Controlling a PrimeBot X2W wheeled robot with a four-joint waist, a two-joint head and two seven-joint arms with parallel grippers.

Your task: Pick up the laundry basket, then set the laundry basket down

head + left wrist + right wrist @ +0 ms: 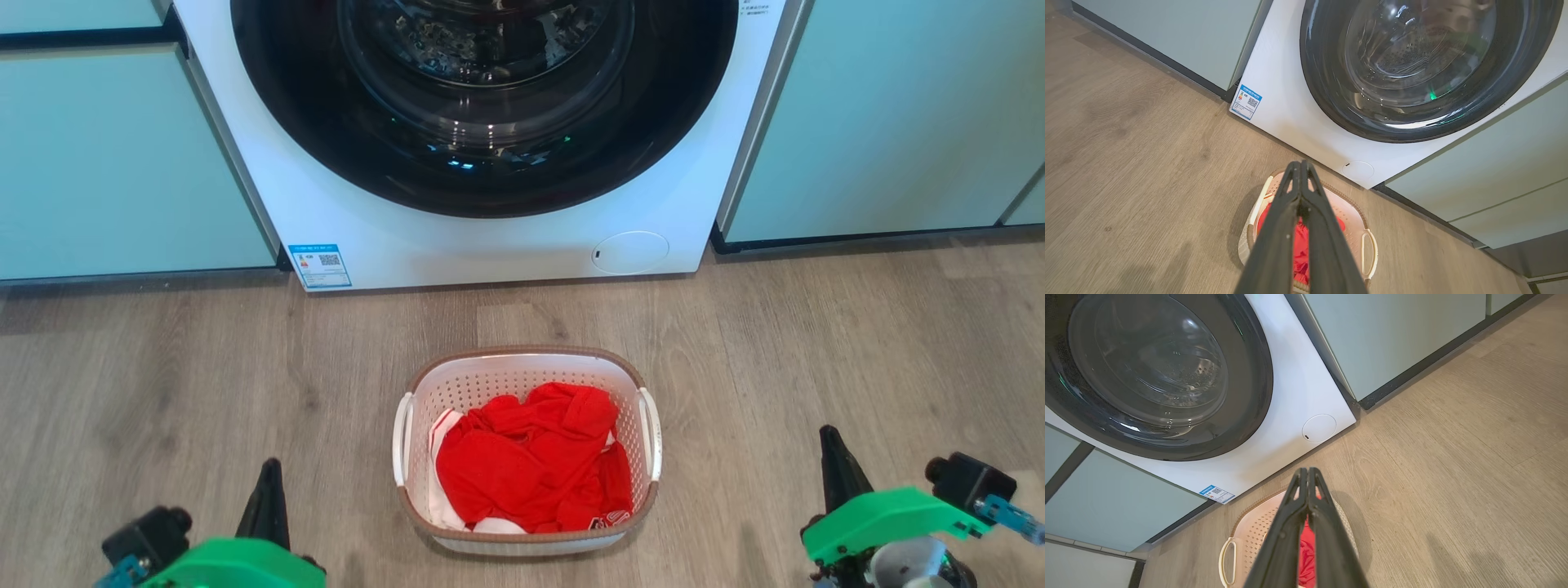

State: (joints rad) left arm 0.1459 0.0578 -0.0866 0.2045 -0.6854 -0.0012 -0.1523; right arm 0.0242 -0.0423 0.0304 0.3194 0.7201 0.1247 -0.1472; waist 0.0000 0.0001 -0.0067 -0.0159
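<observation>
- The laundry basket (522, 376) stands on the wood floor (163, 392), at 6 o'clock from the washing machine (490, 237), with red clothing (531, 465) inside.
- The left pincer (269, 474), fingers pressed together and empty, is at the laundry basket's 8 o'clock, apart from it.
- The right pincer (831, 441), likewise closed on nothing, is at its 4 o'clock.

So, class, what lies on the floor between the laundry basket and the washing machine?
Nothing. In the head view, a bare strip of wood floor separates the laundry basket from the washing machine.
</observation>
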